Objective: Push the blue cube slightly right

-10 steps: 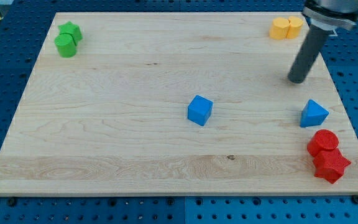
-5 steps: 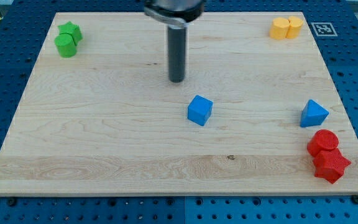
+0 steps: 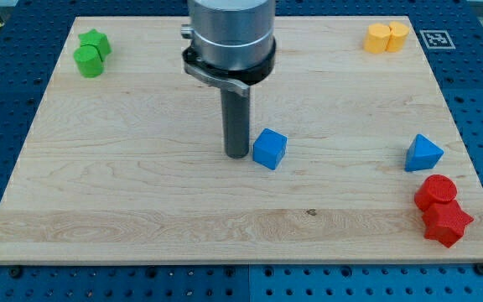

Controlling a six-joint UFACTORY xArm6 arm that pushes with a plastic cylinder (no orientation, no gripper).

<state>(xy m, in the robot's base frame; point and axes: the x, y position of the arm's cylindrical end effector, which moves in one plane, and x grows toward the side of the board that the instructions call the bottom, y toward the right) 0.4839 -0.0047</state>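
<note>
Progress looks early to me: I have my tip [image 3: 236, 154] set down just beside the blue cube [image 3: 269, 148], on its left side as the view shows it, and I cannot tell whether the two touch or a sliver of wood still shows between them. The cube sits near the middle of the wooden surface [image 3: 141, 210], so as I judge it the rightward push itself is all still to do, and it only needs to be a short one. This rig carries no gripper, only the rod, so there is nothing to report as wide, narrow or holding. Counting what I see: two blue blocks, the cube and a blue triangular block [image 3: 423, 153] well off to the view's right; two red blocks [image 3: 441, 210] touching at lower right; two yellow blocks [image 3: 387, 38] together at upper right; two green blocks [image 3: 91, 53] together at upper left.
</note>
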